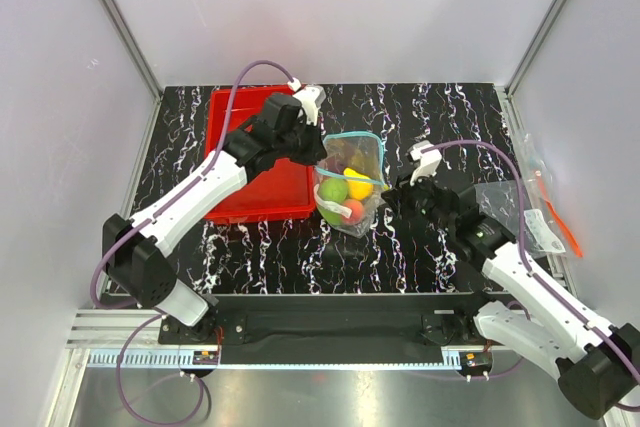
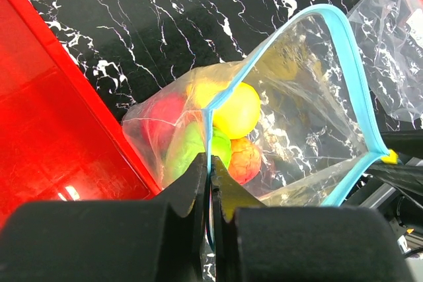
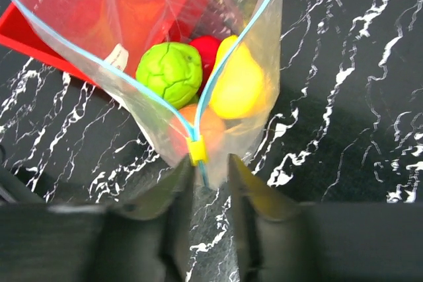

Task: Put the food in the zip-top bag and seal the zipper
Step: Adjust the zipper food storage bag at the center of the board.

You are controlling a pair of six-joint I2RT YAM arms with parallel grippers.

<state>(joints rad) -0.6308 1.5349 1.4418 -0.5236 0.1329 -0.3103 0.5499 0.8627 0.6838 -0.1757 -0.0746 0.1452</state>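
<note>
Your left gripper (image 2: 210,171) is pinched tight on one end of the light-blue zipper (image 2: 353,64), and it holds the zip-top bag (image 1: 352,185) up by that corner just beside the red tray (image 1: 285,197). The bag sits mid-table on the black marbled table (image 1: 420,117), between your two arms.

Your right gripper (image 3: 211,166) is at the opposite end of the strip. Its fingers (image 3: 177,206) stand narrowly apart, and the bag's corner with the small yellow slider (image 3: 196,151) hangs just above the gap. You cannot tell whether either finger touches the plastic.

The zipper is unsealed, its two sides spread into a wide loop. Inside the bag you can see a yellow pear (image 3: 239,84), a red apple (image 3: 206,49), a green piece (image 3: 170,70) and a peach (image 3: 206,127) bunched together at the bottom.

Another clear bag with an orange-red strip (image 1: 530,202) lies at the table's right edge, well apart.
</note>
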